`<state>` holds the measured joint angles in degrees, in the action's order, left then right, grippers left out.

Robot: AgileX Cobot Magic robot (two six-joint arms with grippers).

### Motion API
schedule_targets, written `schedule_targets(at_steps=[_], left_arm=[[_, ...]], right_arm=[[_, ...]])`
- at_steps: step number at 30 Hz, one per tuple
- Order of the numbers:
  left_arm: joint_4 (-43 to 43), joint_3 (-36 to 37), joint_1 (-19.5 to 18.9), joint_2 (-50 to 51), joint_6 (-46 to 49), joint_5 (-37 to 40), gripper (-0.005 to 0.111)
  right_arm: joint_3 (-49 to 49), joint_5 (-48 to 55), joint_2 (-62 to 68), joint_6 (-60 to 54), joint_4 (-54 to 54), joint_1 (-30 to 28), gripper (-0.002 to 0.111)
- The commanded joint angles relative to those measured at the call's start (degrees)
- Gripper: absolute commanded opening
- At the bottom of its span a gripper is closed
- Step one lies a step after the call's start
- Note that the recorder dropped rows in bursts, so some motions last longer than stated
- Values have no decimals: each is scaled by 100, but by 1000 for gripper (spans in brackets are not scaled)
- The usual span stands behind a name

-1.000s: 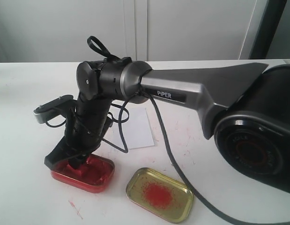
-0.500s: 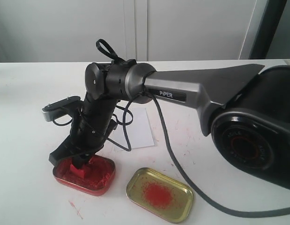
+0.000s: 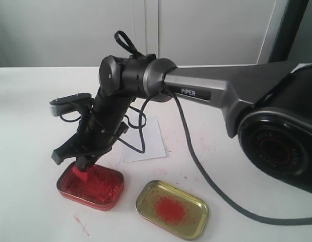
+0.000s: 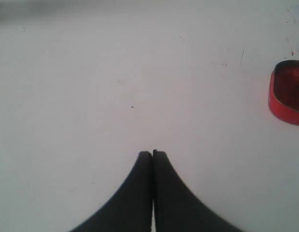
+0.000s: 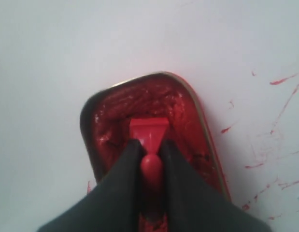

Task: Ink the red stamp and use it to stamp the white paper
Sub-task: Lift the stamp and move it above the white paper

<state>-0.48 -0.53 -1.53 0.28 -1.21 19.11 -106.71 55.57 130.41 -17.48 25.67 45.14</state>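
My right gripper (image 3: 82,165) (image 5: 150,145) is shut on the knob of the red stamp (image 3: 80,174) (image 5: 148,133). It holds the stamp just above the red paste in the rounded ink tin (image 3: 98,186) (image 5: 188,116). The stamp's square base points down into the tin. The white paper (image 3: 148,141) lies flat behind the tin, partly hidden by the arm and its cable. My left gripper (image 4: 152,152) is shut and holds nothing, over bare white tabletop, with the tin's edge (image 4: 287,94) off to one side.
A gold tin lid (image 3: 172,209) with a red smear lies right of the ink tin. Red flecks mark the white tabletop (image 3: 24,126). The right arm's black base (image 3: 282,146) fills the right side, and a black cable (image 3: 211,196) trails across the table.
The right gripper has risen and moved slightly right, lifting the red stamp out of the paste to just above the tin.
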Motion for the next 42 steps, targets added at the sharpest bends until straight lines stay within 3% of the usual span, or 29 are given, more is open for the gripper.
schedule_targets(at_steps=[1, 12, 23, 42], left_arm=[[-27, 53, -18, -28, -5, 38, 0], [-27, 53, -18, -28, -5, 38, 0], [-27, 53, -18, -28, -5, 38, 0], [-27, 53, -18, -28, -5, 38, 0]], right_arm=[[5, -54, -313, -57, -2, -82, 0], [5, -160, -518, 39, -370, -526, 0], [5, -444, -493, 1270, -2422, -586, 0], [5, -581, -175, 1474, -2567, -849, 0]])
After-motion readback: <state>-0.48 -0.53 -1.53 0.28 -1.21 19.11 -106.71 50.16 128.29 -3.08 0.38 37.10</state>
